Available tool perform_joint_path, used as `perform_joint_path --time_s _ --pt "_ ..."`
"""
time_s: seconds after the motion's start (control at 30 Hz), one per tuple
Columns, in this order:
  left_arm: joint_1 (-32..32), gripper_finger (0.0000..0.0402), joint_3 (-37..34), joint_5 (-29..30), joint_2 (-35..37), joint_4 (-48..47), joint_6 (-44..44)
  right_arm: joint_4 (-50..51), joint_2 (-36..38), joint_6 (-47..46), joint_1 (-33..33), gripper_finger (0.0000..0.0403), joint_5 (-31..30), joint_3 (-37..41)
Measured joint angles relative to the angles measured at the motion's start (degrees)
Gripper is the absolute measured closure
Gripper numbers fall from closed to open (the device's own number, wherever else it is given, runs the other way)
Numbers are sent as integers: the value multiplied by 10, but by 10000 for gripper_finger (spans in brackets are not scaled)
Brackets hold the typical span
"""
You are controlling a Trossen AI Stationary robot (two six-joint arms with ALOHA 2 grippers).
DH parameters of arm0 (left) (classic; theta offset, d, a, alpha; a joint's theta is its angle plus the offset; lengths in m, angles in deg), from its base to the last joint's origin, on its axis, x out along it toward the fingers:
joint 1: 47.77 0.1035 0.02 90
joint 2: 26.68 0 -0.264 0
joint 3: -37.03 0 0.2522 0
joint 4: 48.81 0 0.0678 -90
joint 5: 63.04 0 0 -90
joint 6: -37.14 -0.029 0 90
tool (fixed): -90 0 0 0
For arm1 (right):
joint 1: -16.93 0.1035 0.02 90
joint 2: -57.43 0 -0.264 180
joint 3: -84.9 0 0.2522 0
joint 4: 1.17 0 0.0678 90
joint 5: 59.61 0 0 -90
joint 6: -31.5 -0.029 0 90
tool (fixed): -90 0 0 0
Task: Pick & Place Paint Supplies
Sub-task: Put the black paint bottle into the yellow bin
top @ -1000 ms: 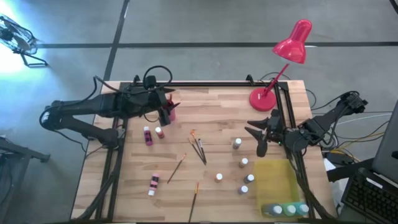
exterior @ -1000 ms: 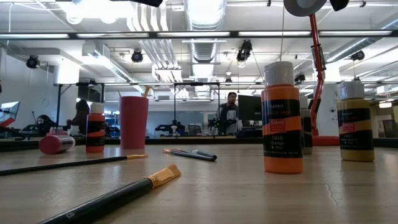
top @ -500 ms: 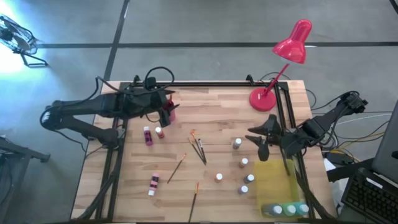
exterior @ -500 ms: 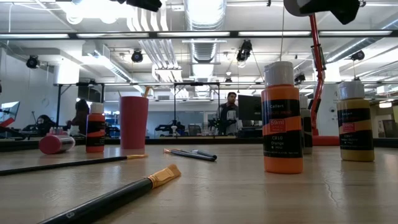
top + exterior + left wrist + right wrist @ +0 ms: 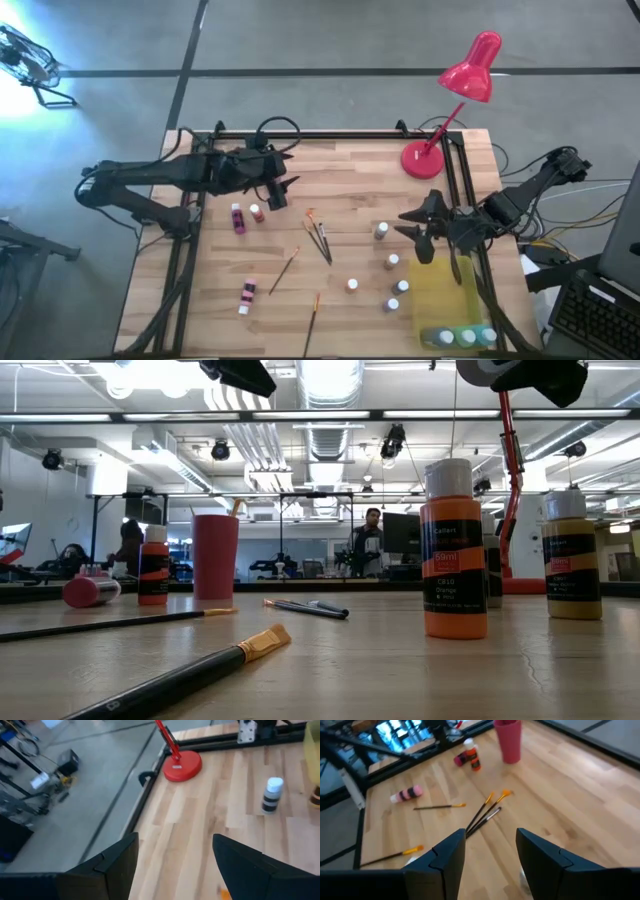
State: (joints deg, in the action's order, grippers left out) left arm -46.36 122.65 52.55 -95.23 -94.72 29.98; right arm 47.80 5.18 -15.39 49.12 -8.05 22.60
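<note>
This is looking like a big robot lab or workshop, not a home. Two dark robot arms are sitting on black metal frames at a wooden table [image 5: 340,200], and the floor [image 5: 300,40] around it is bare grey concrete with dark lines. In the low view, pipes and a wide silver duct [image 5: 330,400] are running along the open ceiling, with small spotlights [image 5: 395,440] hanging down. Far behind the table, a person [image 5: 371,540] is standing by dark screens (more people are sitting farther off). Cables [image 5: 560,225] and a keyboard [image 5: 600,320] are lying beyond the right gripper [image 5: 422,228].
</note>
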Motion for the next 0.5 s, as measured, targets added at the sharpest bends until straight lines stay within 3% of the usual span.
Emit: perform_joint_path --time_s 0.17,0.5 --pt "0 142 0 -24 1 6 30 0 -11 -7 21 238 27 0" --pt "0 142 0 -32 1 29 32 24 -37 -24 26 222 9 0"
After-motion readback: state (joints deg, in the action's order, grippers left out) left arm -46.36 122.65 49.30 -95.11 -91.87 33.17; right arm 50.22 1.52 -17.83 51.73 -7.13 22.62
